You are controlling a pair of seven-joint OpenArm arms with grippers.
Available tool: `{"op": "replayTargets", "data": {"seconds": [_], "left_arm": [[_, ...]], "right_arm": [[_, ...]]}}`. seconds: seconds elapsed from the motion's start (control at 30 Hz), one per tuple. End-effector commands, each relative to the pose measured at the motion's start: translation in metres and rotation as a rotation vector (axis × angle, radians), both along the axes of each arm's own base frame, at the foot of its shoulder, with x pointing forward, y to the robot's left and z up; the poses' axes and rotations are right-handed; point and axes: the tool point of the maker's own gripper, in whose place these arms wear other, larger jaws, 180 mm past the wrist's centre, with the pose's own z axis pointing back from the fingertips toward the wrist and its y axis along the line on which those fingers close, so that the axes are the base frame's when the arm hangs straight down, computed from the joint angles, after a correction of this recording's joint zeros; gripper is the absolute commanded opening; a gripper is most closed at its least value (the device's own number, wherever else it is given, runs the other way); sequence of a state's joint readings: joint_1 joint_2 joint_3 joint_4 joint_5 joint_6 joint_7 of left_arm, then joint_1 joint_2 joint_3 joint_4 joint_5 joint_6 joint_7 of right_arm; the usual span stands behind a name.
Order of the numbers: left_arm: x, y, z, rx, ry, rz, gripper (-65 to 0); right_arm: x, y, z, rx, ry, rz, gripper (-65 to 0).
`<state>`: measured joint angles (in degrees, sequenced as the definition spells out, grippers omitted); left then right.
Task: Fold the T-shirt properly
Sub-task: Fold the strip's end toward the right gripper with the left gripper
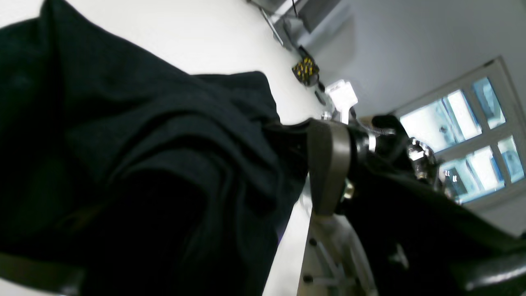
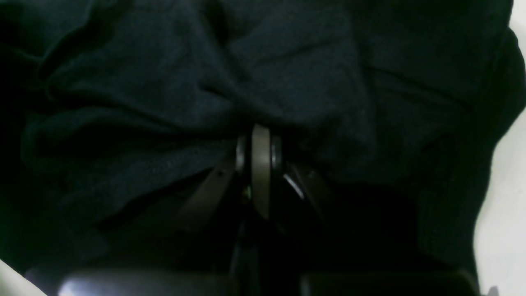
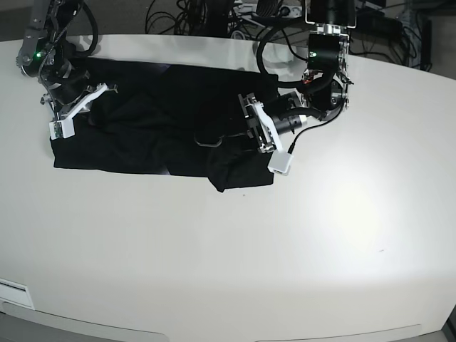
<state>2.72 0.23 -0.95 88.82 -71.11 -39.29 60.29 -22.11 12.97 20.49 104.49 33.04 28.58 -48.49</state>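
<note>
The black T-shirt (image 3: 157,121) lies spread and wrinkled across the back left of the white table (image 3: 285,249), plain side showing. No sun print is visible. My left gripper (image 3: 249,125) is at the shirt's right end, its jaws part open over bunched black cloth (image 1: 144,144). My right gripper (image 3: 84,107) is at the shirt's left end. In the right wrist view its fingers (image 2: 261,139) are pressed together with dark cloth (image 2: 308,61) gathered around them. A folded corner of the shirt (image 3: 239,178) juts toward the front.
Cables and equipment (image 3: 214,14) crowd the table's back edge. A yellow-and-black object (image 1: 305,70) sits by that edge in the left wrist view, with a window (image 1: 464,135) beyond. Bare white tabletop stretches in front of and right of the shirt.
</note>
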Motion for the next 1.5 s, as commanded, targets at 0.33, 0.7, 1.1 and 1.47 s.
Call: {"op": "replayTargets", "data": {"seconds": [0.33, 0.7, 1.1, 1.47], "left_arm": [[0.000, -0.004, 0.013, -0.025, -0.043, -0.022, -65.0], [-0.022, -0.034, 0.015, -0.046, -0.036, -0.136, -53.3], [-0.025, -0.056, 0.018, -0.006, -0.089, -0.203, -39.9], [0.020, -0.007, -0.016, 0.260, -0.149, -0.023, -65.0]], "right_arm": [[-0.002, -0.002, 0.001, -0.012, 0.009, 0.013, -65.0], [-0.002, -0.001, 0.000, -0.012, 0.012, 0.013, -65.0], [-0.003, -0.001, 0.000, -0.013, 0.016, 0.014, -65.0], [-0.002, -0.002, 0.000, -0.013, 0.012, 0.013, -65.0]]}}
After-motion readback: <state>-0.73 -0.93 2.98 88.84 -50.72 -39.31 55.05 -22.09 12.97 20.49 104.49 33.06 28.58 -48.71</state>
